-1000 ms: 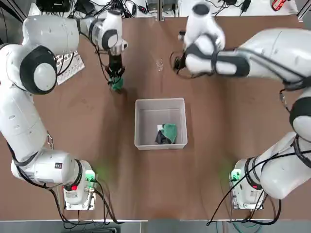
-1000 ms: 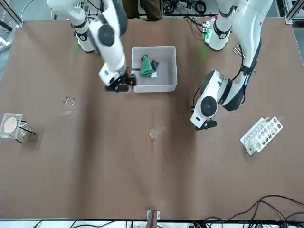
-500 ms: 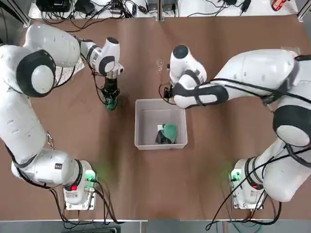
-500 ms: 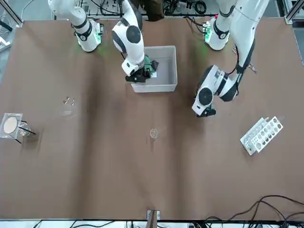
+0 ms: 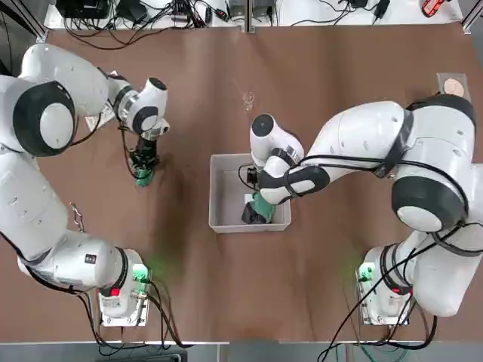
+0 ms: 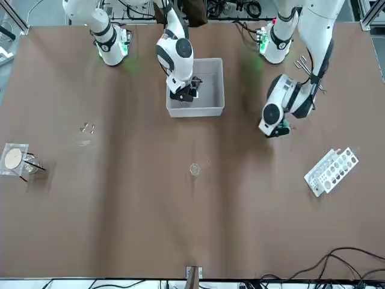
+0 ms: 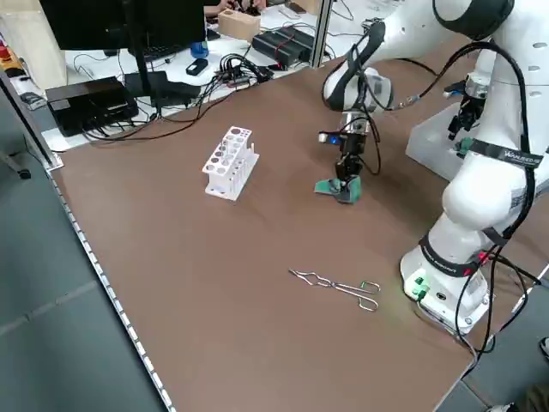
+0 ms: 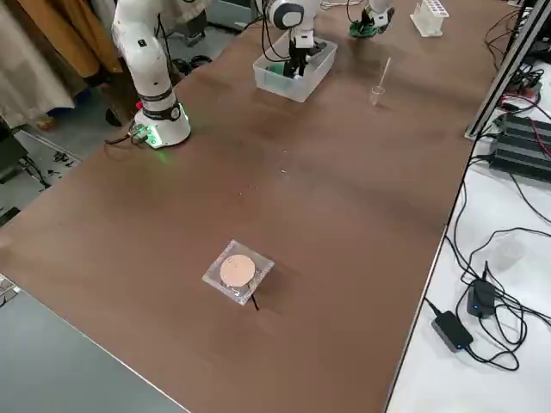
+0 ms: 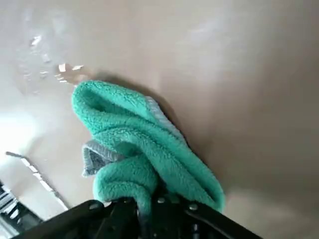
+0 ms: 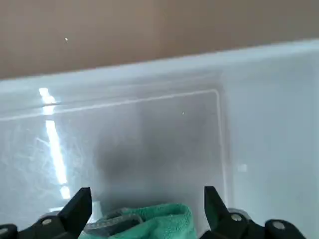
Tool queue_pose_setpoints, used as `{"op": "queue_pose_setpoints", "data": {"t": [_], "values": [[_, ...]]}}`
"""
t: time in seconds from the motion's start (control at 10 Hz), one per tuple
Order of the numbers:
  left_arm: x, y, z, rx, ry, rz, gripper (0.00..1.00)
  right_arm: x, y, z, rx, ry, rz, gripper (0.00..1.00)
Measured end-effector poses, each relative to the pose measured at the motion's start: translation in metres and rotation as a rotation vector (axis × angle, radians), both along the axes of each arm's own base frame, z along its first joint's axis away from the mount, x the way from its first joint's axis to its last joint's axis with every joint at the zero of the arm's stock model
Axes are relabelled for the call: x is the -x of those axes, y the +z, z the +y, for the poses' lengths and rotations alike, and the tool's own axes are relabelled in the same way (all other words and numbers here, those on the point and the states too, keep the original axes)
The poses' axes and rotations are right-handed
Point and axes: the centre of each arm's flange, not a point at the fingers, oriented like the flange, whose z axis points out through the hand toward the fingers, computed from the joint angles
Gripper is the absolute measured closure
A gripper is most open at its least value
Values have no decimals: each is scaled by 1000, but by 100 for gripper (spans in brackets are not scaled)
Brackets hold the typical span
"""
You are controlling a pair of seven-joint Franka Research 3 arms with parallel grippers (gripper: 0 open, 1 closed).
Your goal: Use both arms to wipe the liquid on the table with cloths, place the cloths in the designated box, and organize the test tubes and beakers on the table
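A green cloth [image 5: 142, 178] is pinched by the left claw [image 5: 143, 167] and pressed on the desk [image 5: 317, 90] toward its left edge, apparently for wiping, while the right claw [image 10: 147, 211] is held wide over the other cloth [image 5: 261, 205] in the box [image 5: 219, 197], mid-desk.

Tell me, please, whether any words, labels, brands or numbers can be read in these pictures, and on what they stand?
None can be read.
Left arm: a line of dark lettering on the grey band, too small to read.
Box, rack, cloths: no markings visible.

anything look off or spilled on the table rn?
Small droplets sit on the table beside the cloth pinched in the left gripper. A metal clamp lies loose near that arm's base.
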Motion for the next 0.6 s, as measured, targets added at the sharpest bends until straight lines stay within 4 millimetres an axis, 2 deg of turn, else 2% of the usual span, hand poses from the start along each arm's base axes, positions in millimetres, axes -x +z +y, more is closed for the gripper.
{"op": "queue_pose_setpoints", "data": {"t": [0.3, 0.4, 0.5, 0.6], "values": [[-6, -4, 95, -80, 51, -30, 92, 20, -2, 10, 16, -4, 4, 0], [-9, -3, 117, -89, 60, -48, 92, 24, -2, 12, 18, -2, 4, 0], [-11, -2, 130, -93, 63, -65, 92, 27, -2, 12, 21, 1, 6, 0], [-14, -1, 136, -91, 66, -77, 92, 32, -2, 15, 24, 9, 7, 0]]}}
